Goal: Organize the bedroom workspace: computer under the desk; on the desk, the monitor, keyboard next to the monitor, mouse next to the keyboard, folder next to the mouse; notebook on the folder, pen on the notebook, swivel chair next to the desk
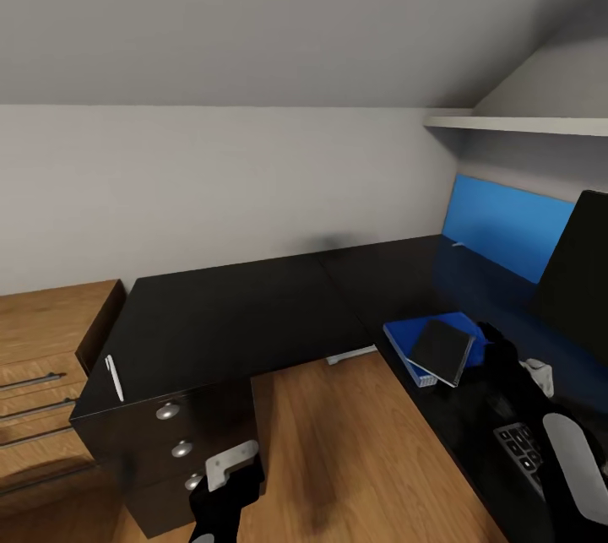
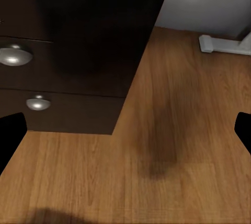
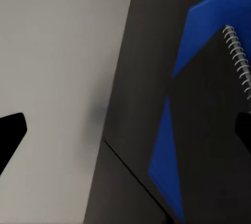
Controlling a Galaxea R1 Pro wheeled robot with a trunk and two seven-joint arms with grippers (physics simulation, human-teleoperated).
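A white pen (image 1: 114,377) lies near the left end of the black desk (image 1: 245,315). On the right wing, a black spiral notebook (image 1: 442,350) rests on the blue folder (image 1: 405,339). My right gripper (image 3: 125,135) hovers open above them, the notebook (image 3: 214,130) and folder (image 3: 167,151) below its spread fingers. The keyboard (image 1: 519,446) lies nearer me, partly under my right arm (image 1: 507,374). The dark monitor (image 1: 583,273) stands at the right edge. My left gripper (image 2: 125,130) hangs open over the wood floor by the desk drawers (image 2: 57,62).
A wooden dresser (image 1: 42,340) stands left of the desk. A blue panel (image 1: 507,226) leans against the back wall under a white shelf (image 1: 515,122). Wood floor (image 1: 338,442) fills the desk's inner corner, with a white desk foot (image 1: 350,355).
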